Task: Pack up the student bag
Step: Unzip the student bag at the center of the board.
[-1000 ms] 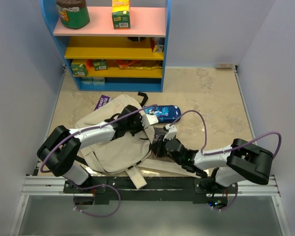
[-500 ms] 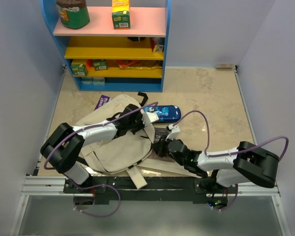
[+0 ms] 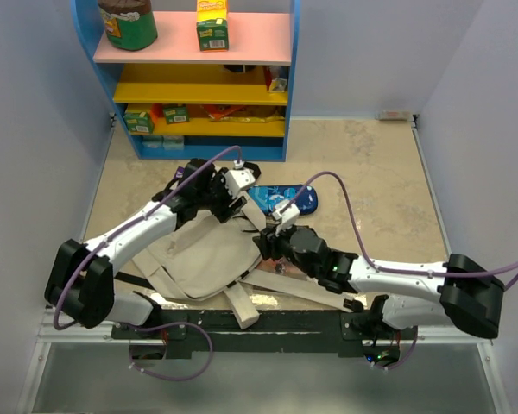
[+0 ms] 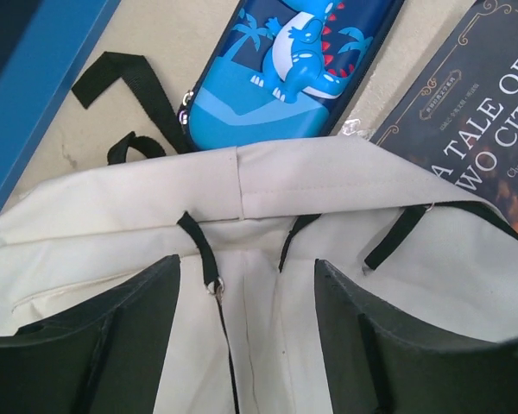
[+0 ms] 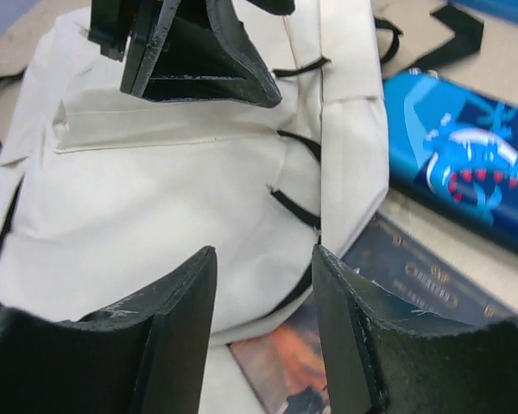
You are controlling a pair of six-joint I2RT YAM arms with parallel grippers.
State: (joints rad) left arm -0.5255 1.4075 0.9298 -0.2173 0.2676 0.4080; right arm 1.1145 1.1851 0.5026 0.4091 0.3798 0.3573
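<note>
Tabletop scene, seen from above. The large soft cream canvas student bag (image 3: 198, 259) lies flat on the beige marbled table (image 3: 371, 172), left of centre and near the arm bases. Its far seam just meets a blue dinosaur-print zip pencil case (image 4: 293, 69), and its right edge overlaps a dark paperback book (image 4: 466, 121). The blue, pink and yellow shelf unit (image 3: 281, 78) closes the far left. Grey walls bound both sides. Most bare table surface lies to the right and far right of the bag.

The bag's long axis runs diagonally, from near left to far right. Its seamed end points at the pencil case and its webbing straps trail toward the near edge.

The left gripper (image 4: 246, 285) hangs over the seamed end, jaws parted and holding nothing. The right gripper (image 5: 263, 259) hangs at the bag's right edge, also parted and holding nothing.
</note>
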